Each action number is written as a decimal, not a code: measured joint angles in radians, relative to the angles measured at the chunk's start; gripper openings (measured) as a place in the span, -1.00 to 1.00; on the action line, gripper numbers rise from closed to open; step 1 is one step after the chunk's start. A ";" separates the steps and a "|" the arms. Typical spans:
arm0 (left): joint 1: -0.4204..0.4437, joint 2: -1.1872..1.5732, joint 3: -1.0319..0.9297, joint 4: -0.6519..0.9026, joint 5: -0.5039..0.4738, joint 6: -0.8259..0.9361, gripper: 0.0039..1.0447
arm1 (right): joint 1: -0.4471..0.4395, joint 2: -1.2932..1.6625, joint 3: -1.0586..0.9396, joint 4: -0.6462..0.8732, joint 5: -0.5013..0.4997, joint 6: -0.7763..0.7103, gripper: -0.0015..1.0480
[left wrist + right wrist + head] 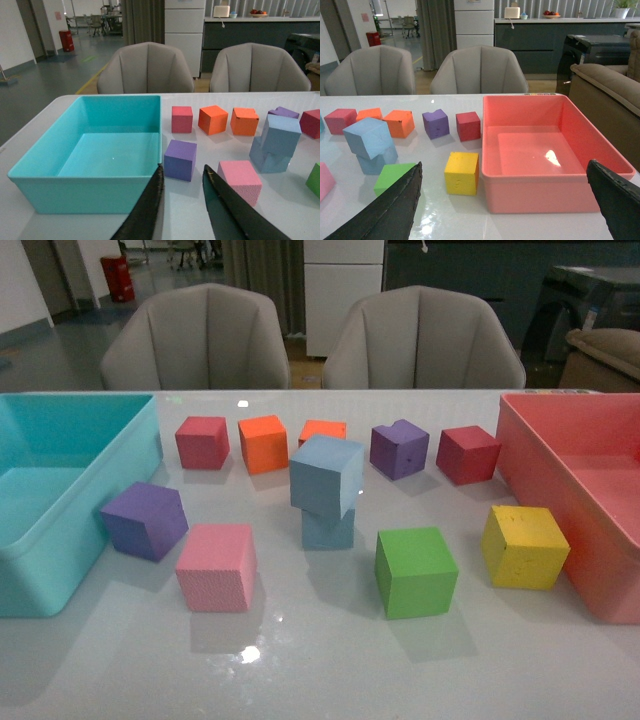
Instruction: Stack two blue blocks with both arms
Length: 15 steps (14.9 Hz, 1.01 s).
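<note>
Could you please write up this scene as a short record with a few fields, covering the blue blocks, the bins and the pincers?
stack: upper blue block rests on the lower blue block, twisted and overhanging it
stack position: middle of the white table, between the pink block and the green block
bins: turquoise bin on the left, pink bin on the right, both holding no blocks
left pincer: open, holding nothing
right pincer: open wide, holding nothing
</note>
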 joint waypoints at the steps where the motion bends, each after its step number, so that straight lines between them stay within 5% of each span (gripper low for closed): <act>1: 0.000 0.000 0.000 0.000 0.000 0.000 -0.33 | 0.000 0.000 0.000 0.000 0.000 0.000 0.88; 6: 0.000 0.000 0.000 0.000 0.000 0.000 0.82 | 0.000 0.000 0.000 0.000 0.000 0.000 0.88; 15: 0.000 0.000 0.000 0.000 0.000 0.002 0.88 | 0.000 0.000 0.000 0.000 0.000 0.000 0.88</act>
